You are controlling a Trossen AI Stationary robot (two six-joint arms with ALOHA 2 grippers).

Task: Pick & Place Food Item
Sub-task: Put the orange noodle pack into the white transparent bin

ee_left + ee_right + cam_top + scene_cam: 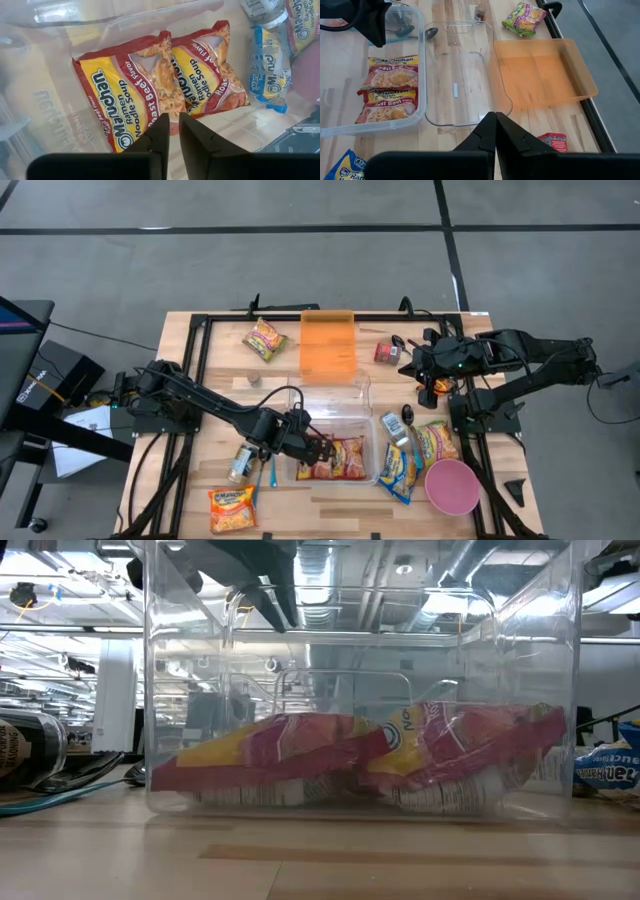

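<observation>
Two noodle packets (160, 85) lie side by side in the clear bin (372, 418); left gripper (174, 132) above them, jaws slightly parted, empty; right gripper (495, 131) clenched over the worktop (200, 395).

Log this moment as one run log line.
left gripper: over clear bin, nothing held | ramen packs: two in bin | right gripper: shut, waiting near orange tray

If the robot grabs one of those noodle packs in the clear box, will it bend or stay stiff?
Probably a bit of both. The noodle pack has a thin, shiny wrapper that looks crinkly and maybe slippery. The block inside likely keeps it fairly flat, and could crack if squeezed hard. It looks light, lying loose in the clear box.
</observation>
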